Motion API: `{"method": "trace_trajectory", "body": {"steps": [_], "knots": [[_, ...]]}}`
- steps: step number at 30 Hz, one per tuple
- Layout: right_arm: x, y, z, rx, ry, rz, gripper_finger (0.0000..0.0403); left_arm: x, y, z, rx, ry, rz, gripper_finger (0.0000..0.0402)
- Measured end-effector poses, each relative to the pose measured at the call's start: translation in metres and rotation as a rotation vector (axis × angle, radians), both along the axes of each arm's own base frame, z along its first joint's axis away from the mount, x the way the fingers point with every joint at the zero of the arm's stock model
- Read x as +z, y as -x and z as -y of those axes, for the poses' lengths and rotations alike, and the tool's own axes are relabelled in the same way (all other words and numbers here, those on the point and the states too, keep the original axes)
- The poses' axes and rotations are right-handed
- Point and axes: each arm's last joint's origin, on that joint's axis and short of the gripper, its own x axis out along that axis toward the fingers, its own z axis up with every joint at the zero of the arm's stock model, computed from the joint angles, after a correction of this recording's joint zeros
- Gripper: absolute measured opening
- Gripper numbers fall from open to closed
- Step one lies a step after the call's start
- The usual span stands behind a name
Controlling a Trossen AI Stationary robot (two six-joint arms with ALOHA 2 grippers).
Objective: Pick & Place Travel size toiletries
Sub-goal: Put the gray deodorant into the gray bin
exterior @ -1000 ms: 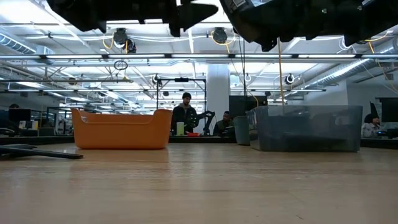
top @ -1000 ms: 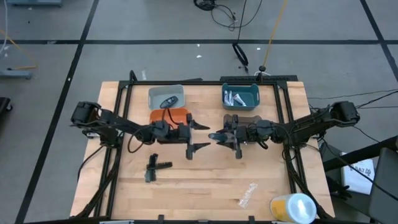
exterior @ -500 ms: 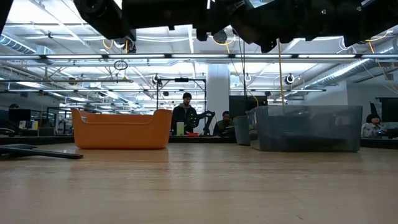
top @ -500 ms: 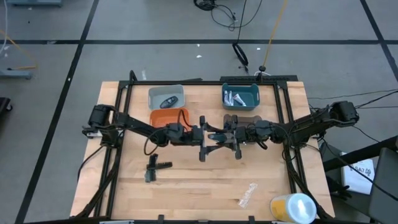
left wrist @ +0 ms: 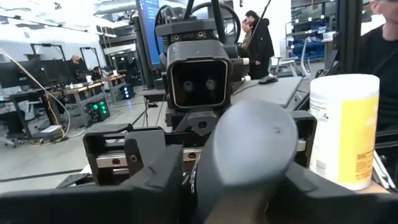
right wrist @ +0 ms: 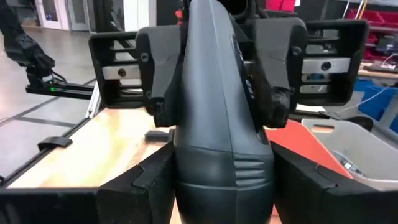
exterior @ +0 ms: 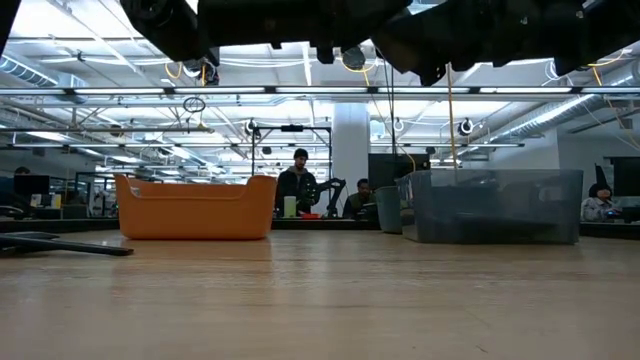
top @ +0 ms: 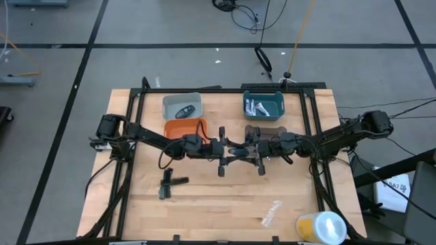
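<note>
A dark grey oval piece hangs level above mid-table between my two grippers, which face each other. My left gripper comes from the table's left and is shut on one end. My right gripper comes from the right and is shut on the other end. Another dark oval piece lies in the grey bin. Silvery-white tubes lie in the teal bin. Thin black sticks lie on the table at the near left. My left gripper pinches the oval piece's rounded end between its two fingers. The fingers come level from the table's left and lie along the piece, which stays clear of the table. My right gripper pinches the piece's other end between its two fingers. They come level from the table's right and lie along the piece, which stands out level toward the left gripper.
An orange bin and a dark clear bin stand just beyond the grippers. A clear crinkled wrapper and a yellow-and-white cylinder lie at the near right. People stand in the room beyond the table.
My left gripper has moved toward the table's right, up to the right gripper, with its open fingers passing either side of the oval piece. Then it has shut on the piece's free end. The piece has stayed level.
</note>
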Motion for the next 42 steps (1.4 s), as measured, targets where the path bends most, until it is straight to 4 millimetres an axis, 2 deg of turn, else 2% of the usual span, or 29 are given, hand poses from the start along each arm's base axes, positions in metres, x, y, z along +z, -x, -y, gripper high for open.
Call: {"method": "trace_trajectory", "body": {"steps": [5, 9, 15, 18, 21, 28, 31, 37, 40, 42], "knots": [[-0.002, 0.0, 0.0, -0.003, -0.021, -0.024, 0.0224, 0.0, 0.001, 0.004, -0.005, -0.041, -0.004, 0.0143], [-0.006, 0.002, 0.0, -0.011, -0.013, -0.079, 0.0244, 0.012, 0.01, 0.004, -0.004, -0.089, -0.082, 0.0143], [0.002, 0.009, 0.002, -0.024, -0.013, -0.078, 0.0251, 0.053, 0.043, -0.001, 0.063, -0.095, -0.191, 0.0143], [0.002, 0.015, 0.003, -0.019, -0.005, -0.13, 0.0247, 0.071, 0.06, -0.004, 0.107, -0.124, -0.205, 0.0143], [0.004, 0.022, 0.004, -0.02, -0.006, -0.169, 0.0242, 0.081, 0.081, -0.007, 0.138, -0.126, -0.21, 0.0143], [0.012, 0.038, 0.006, -0.02, -0.064, -0.209, 0.0239, 0.06, 0.128, -0.018, 0.253, -0.068, -0.2, 0.0143], [0.009, 0.048, 0.007, -0.019, -0.052, -0.218, 0.0239, 0.048, 0.149, -0.022, 0.291, -0.036, -0.187, 0.0143], [-0.025, 0.08, 0.014, 0.006, 0.043, -0.094, 0.0238, 0.036, 0.173, -0.027, 0.348, 0.02, -0.15, 0.0143], [-0.036, 0.093, 0.022, -0.046, -0.03, 0.011, 0.0238, 0.035, 0.178, -0.03, 0.375, 0.024, -0.138, 0.0143], [-0.047, 0.1, 0.027, -0.068, -0.102, 0.018, 0.0238, 0.032, 0.18, -0.032, 0.39, 0.022, -0.147, 0.0143]]}}
